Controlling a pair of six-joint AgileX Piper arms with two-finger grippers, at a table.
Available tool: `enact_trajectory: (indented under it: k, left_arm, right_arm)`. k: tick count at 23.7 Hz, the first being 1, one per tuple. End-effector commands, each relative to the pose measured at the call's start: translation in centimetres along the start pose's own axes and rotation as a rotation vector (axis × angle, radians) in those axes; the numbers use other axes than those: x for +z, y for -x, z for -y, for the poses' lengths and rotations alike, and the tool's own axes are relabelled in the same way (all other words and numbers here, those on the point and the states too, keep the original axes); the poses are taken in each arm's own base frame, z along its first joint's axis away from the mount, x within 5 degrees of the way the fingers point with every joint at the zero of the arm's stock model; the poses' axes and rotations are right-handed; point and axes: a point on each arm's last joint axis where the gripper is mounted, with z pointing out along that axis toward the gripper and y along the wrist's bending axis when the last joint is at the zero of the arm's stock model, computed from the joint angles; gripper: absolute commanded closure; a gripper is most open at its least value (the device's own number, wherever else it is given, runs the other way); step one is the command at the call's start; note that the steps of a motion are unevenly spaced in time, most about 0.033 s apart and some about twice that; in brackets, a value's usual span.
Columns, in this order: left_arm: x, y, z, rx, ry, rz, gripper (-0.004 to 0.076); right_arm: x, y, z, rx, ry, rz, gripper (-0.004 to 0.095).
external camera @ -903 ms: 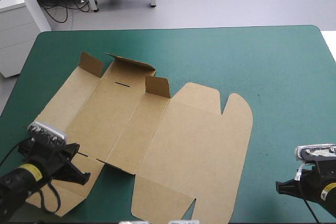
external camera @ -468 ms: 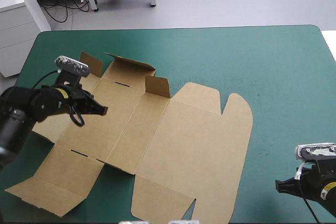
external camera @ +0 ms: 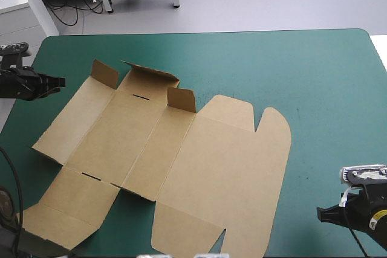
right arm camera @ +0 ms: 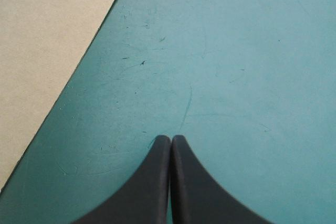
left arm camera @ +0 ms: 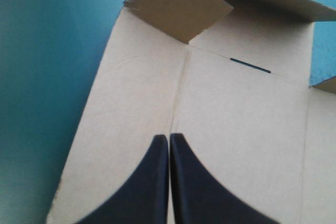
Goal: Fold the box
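Item: the box (external camera: 181, 155), one cut sheet of brown board. It lies flat and unfolded on the teal-green cover (external camera: 314, 70), over the table's left and middle part, and runs from near the left edge to the near edge.

Far edge of the sheet: three parts stand raised.
- Small corner flap (external camera: 104, 74) at the far left.
- Wider end panel (external camera: 151, 74) beside it, with a thin slot (external camera: 141, 96) cut in the board just before it.
- Second small flap (external camera: 181, 99) toward the middle.

All other panels lie flat. The sheet's position and shape are unchanged from the earlier pictures.

Left gripper (external camera: 59, 81): at the table's far left edge, off the sheet and not touching it. Its black fingers are pressed together into one point, nothing between them. The far-left panel and corner flap lie ahead of it. Change noted: earlier it stood over the near-left corner of the sheet, just before over the far-left panel, and now it has drawn away to the left, clear of the board.

Right gripper (external camera: 320, 214): near the table's near right corner, over bare cover, well apart from the sheet's right edge. Its fingers are also closed together and empty. Its position is the same as in both earlier pictures.
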Motion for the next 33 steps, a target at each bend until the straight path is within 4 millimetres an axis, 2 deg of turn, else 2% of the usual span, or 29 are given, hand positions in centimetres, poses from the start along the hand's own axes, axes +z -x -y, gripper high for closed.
enact_trajectory:
  k: [1,7,14,16,17,18,19,20,21,23,27,33]
  left_arm:
    - [-1.3,0.5,-1.0,0.024,-0.01,0.039,0.0734]
    - [-0.1,-0.7,-3.7,0.093,0.102,-0.104,0.0734]
    - [0.1,-0.8,-4.2,0.107,0.134,-0.114,0.0733]
    - [0.1,-0.9,-4.1,0.106,0.127,-0.123,0.071]
    - [0.2,-0.9,-4.2,0.114,0.124,-0.132,0.0627]
    - [0.3,-0.9,-4.2,0.114,0.123,-0.134,0.0576]
    - [0.6,-1.0,-4.4,0.11,0.119,-0.143,0.0428]
    - [0.7,-1.0,-4.5,0.108,0.117,-0.146,0.0316]
    - [0.9,-1.0,-4.6,0.097,0.11,-0.148,0.0152]
    - [1.3,-0.8,-4.8,0.067,0.122,-0.128,0.0043]
    - [2.5,-1.2,-5.4,0.081,0.086,-0.17,0.0043]
    - [6.0,-2.7,-7.0,0.125,-0.018,-0.312,0.0045]
  right_arm:
    - [-0.5,0.9,0.1,0.001,-0.004,0.062,0.0928]
    - [-0.5,0.9,0.1,0.002,-0.004,0.062,0.0928]
    - [-0.4,1.0,0.1,0.001,-0.006,0.064,0.0928]
    - [-0.4,1.0,0.1,0.001,-0.005,0.069,0.0928]
    - [-0.4,1.0,0.1,0.001,-0.005,0.069,0.0928]
    - [-0.4,1.0,0.1,0.001,-0.005,0.069,0.0928]
    - [-0.4,1.0,0.1,0.001,-0.005,0.069,0.0928]
    - [-0.4,1.0,0.1,0.001,-0.005,0.069,0.0928]
    - [-0.4,1.0,0.1,0.001,-0.005,0.069,0.0928]
    - [-0.4,1.0,0.1,0.001,-0.005,0.069,0.0928]
    - [-0.4,1.0,0.1,0.002,-0.005,0.067,0.0928]
    - [-0.4,0.9,0.0,0.005,-0.001,0.056,0.0928]
